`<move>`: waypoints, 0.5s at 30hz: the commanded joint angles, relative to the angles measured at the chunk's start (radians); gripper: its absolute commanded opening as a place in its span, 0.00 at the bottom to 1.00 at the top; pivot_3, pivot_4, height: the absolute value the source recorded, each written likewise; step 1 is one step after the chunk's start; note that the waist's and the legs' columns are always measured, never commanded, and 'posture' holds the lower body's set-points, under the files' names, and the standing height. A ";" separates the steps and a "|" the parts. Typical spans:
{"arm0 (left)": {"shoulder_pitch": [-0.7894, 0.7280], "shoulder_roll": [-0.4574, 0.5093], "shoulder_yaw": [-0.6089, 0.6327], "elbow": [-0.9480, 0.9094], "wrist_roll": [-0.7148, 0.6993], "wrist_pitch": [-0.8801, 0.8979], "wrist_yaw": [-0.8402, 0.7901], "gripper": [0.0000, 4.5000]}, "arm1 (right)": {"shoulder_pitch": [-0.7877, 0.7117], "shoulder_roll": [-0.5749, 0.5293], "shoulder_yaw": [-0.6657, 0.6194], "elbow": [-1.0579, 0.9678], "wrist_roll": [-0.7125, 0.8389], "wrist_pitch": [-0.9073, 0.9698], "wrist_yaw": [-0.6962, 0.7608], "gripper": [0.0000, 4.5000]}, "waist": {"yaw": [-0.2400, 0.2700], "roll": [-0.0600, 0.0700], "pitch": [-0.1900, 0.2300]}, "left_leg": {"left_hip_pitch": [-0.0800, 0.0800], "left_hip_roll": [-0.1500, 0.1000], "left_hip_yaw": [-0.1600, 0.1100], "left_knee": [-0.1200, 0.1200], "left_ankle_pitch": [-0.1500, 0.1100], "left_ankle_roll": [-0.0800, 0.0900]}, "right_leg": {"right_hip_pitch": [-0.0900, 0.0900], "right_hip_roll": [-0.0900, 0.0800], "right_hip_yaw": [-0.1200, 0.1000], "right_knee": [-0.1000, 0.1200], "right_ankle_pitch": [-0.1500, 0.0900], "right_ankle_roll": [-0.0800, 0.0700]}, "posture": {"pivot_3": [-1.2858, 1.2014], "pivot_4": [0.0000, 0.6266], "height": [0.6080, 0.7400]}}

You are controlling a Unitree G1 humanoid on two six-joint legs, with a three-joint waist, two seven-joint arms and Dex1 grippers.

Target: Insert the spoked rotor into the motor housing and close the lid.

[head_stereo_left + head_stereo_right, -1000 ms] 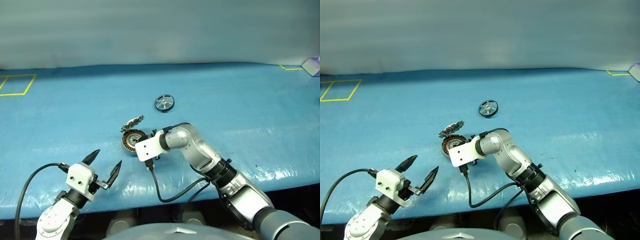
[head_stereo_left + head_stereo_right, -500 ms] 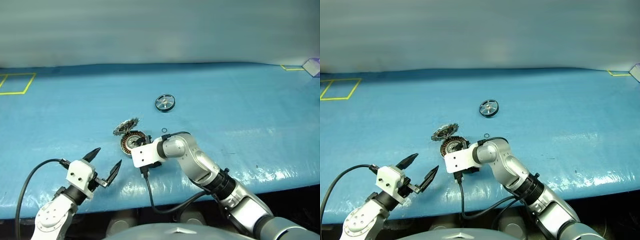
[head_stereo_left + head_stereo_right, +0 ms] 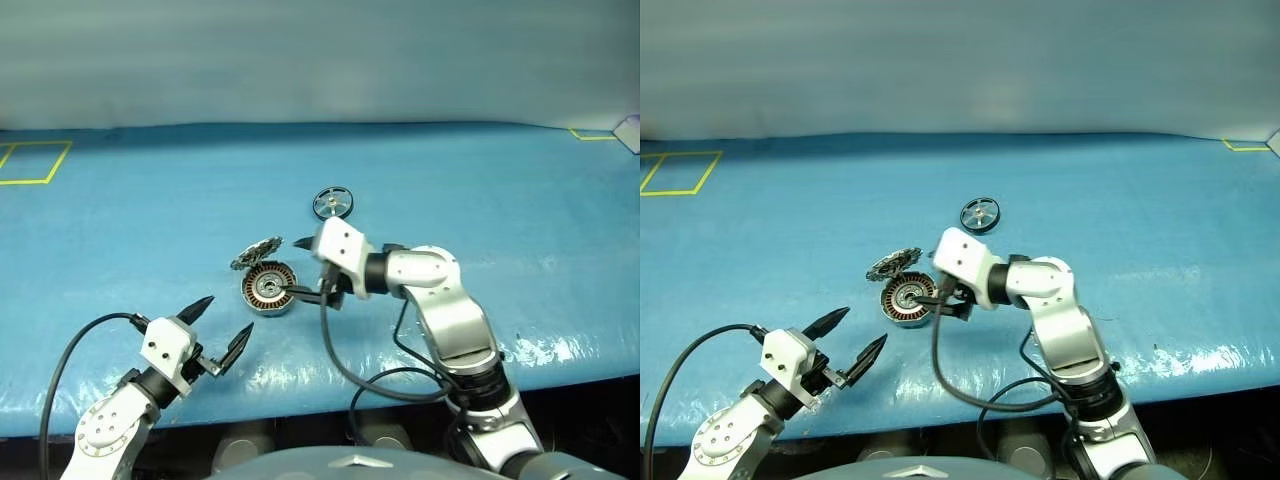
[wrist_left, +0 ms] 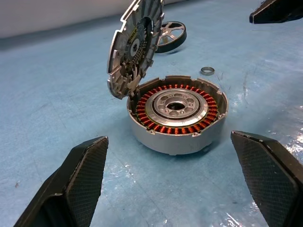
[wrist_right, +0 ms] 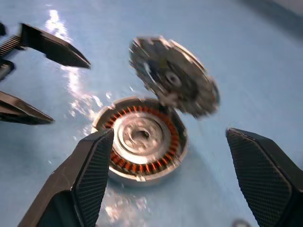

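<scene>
Your left wrist view picks out a tiny ring [image 4: 207, 71] beyond the motor housing [image 4: 177, 113]: copper windings exposed, lid [image 4: 135, 47] tilted up, spoked rotor [image 3: 332, 203] apart behind. Left gripper [image 3: 220, 328] and right gripper [image 3: 305, 270] both spread, empty.

Even bright light, table [image 3: 520, 350] glare, right wrist view blurred

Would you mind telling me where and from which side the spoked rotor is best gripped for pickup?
Probably across the dark outer rim of the spoked rotor, coming from above with a finger on either side. It appears to lie flat on the blue table, apart from the motor housing and the tiny ring, so the rim is free all round. The spokes and hub offer less to pinch.
</scene>
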 commanded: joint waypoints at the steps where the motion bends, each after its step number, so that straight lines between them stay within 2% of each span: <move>1: -0.014 0.009 -0.016 -0.022 -0.018 0.010 -0.019 1.00 | 0.029 0.073 -0.045 0.081 0.013 -0.053 -0.202 0.89 | -0.006 0.001 0.001 | 0.000 0.000 0.001 0.000 0.000 0.000 | -0.001 0.001 0.000 0.000 0.000 0.000 | 0.52 0.24 1.00; 6: -0.039 0.006 -0.039 -0.005 -0.012 0.017 -0.029 1.00 | 0.066 0.152 -0.007 0.225 0.013 -0.183 -0.396 0.89 | -0.011 0.003 0.002 | 0.000 0.000 0.002 -0.003 0.000 0.000 | -0.003 0.003 0.000 0.001 -0.001 -0.002 | 0.52 0.24 1.00; 15: -0.045 -0.033 -0.074 0.026 0.034 -0.045 0.007 1.00 | 0.062 0.197 0.018 0.373 0.064 -0.305 -0.518 0.89 | -0.010 0.003 0.002 | -0.001 0.000 0.002 -0.002 0.000 0.000 | -0.002 0.002 0.000 0.000 -0.001 -0.002 | 0.52 0.24 1.00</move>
